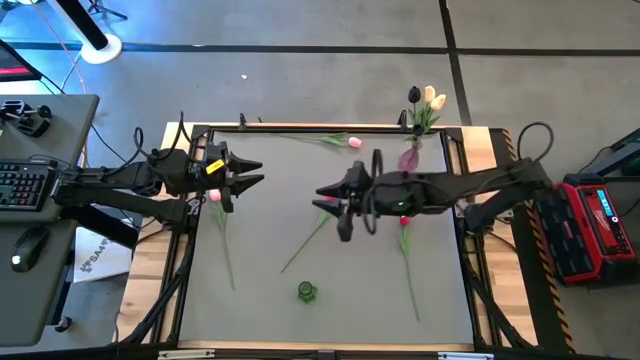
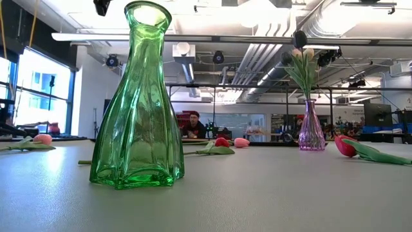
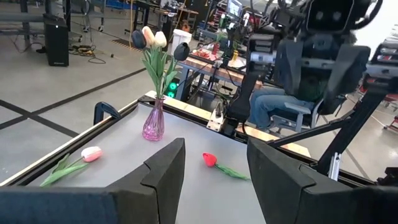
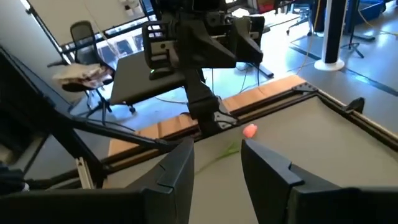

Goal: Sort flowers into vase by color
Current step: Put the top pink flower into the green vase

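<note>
Right gripper (image 1: 326, 198) parted, holding nothing I can see.
Below it, red tulip (image 1: 312, 232) lies diagonal, head toward my gripper.

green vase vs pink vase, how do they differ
The green vase holds no flowers; the pink vase holds a few tulips, cream and near-black. The green vase stands near the table's front edge, the pink vase at the far right corner. In the low view the green vase sits close to the camera, while the pink vase is farther off. Both are upright, see-through glass.
</note>
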